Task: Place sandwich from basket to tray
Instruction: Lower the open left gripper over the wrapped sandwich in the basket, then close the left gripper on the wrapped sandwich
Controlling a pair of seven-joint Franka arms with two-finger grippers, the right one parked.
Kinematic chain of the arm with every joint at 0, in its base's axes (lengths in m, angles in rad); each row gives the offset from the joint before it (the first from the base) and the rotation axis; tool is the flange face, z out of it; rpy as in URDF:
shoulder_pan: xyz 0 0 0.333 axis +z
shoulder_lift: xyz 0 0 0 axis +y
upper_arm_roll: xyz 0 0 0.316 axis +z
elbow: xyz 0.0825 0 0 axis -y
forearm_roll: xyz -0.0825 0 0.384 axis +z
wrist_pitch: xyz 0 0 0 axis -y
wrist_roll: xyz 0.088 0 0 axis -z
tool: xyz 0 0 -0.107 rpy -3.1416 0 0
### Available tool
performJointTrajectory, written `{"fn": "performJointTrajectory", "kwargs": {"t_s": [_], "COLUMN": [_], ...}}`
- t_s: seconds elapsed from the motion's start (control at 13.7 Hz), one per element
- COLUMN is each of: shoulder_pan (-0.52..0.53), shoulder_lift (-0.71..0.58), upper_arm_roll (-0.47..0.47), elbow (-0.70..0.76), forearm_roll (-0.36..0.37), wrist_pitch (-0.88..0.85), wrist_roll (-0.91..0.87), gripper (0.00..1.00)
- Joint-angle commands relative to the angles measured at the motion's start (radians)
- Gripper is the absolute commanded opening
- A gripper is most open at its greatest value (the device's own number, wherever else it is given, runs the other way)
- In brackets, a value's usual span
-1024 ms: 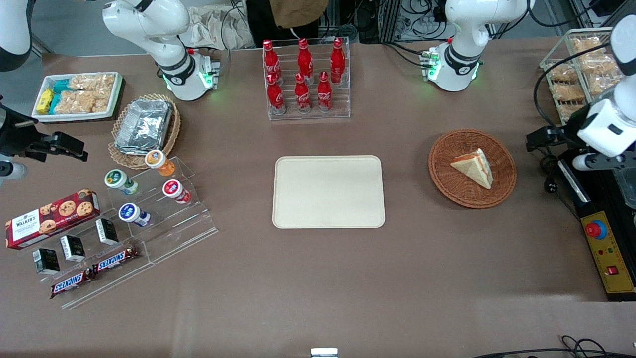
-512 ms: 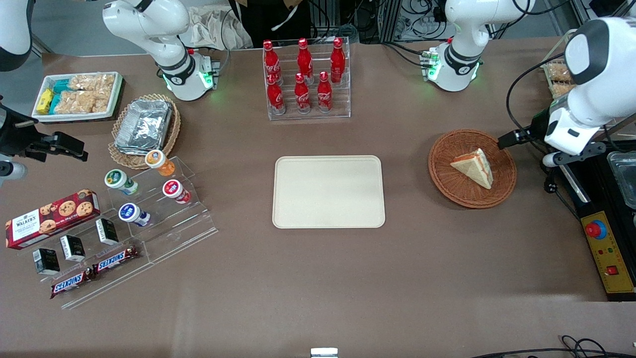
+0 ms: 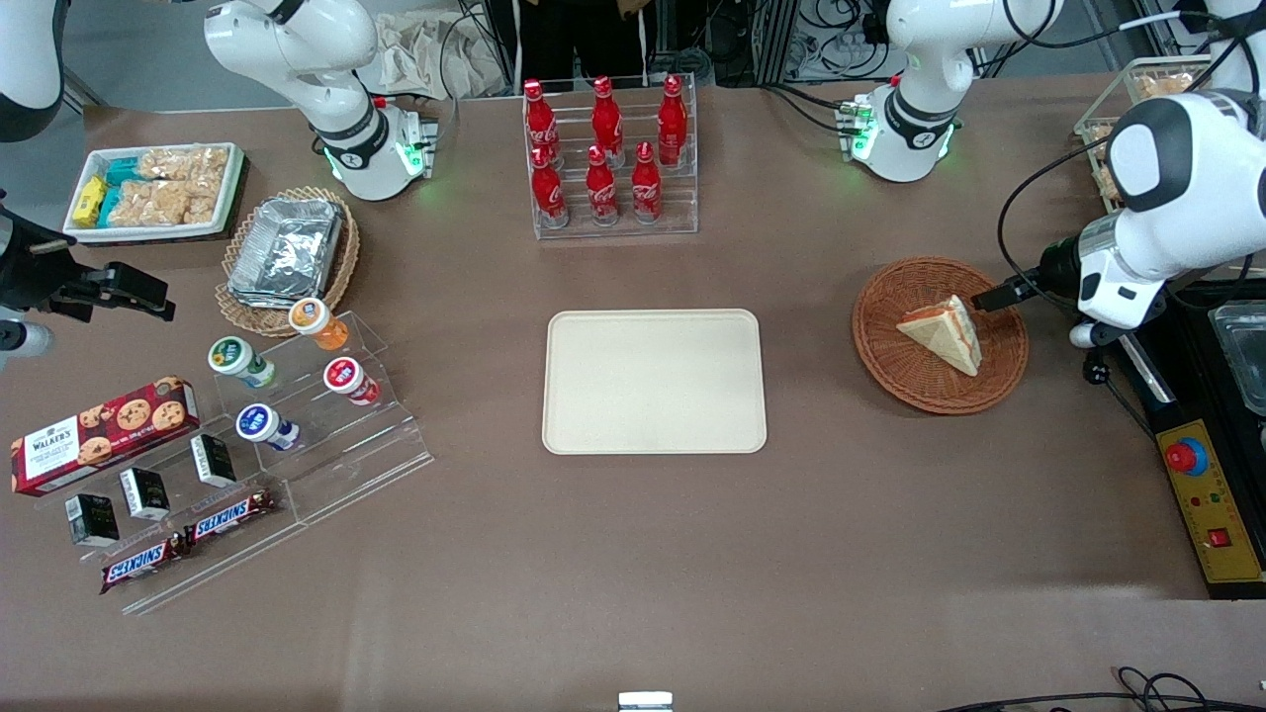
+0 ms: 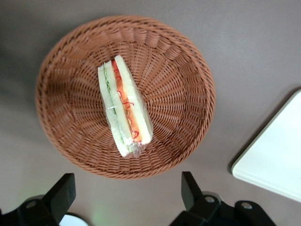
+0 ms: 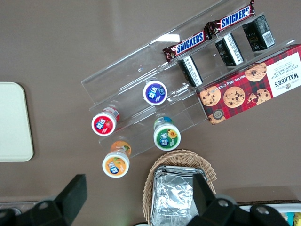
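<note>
- Gripper is positioned above the basket rim at the working arm's end of the bench; fingers are seen spread wide in the wrist view, nothing held.
- Sandwich is lying in the basket, not yet touched; the tray is well apart toward the middle of the bench, bare.
- Step in hand is judged to be the approach for the grasp — task barely started.
- The wedge should be straddled across its two bread faces, fingers lined up with the long edge seen in the wrist view; the descent should be centred first so the wicker wall is not clipped.
- Bread is pale and soft, apparently film-wrapped — a light squeeze is advised, or the red and green filling could be crushed.
- Basket is round, shallow, tight reddish-brown weave; tray is flat, smooth, cream, with rounded corners and a low rim.
</note>
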Motion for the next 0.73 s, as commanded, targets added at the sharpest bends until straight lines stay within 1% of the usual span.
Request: {"fn": "performJointTrajectory", "kwargs": {"t_s": [0.0, 0.15, 0.29, 0.51, 0.66], "shoulder_pan": [0.039, 0.041, 0.064, 0.062, 0.053], "shoulder_lift": [0.028, 0.08, 0.129, 0.196, 0.232], "upper_arm_roll": [-0.007, -0.007, -0.007, -0.007, -0.013], "elbow": [-0.077, -0.084, -0.083, -0.075, -0.072], "forearm_roll": [-0.091, -0.121, -0.149, -0.215, -0.224], "wrist_pitch": [0.095, 0.124, 0.141, 0.181, 0.219], "wrist_roll": [-0.012, -0.014, -0.014, -0.018, -0.098], "gripper": [1.0, 1.0, 1.0, 1.0, 1.0]}}
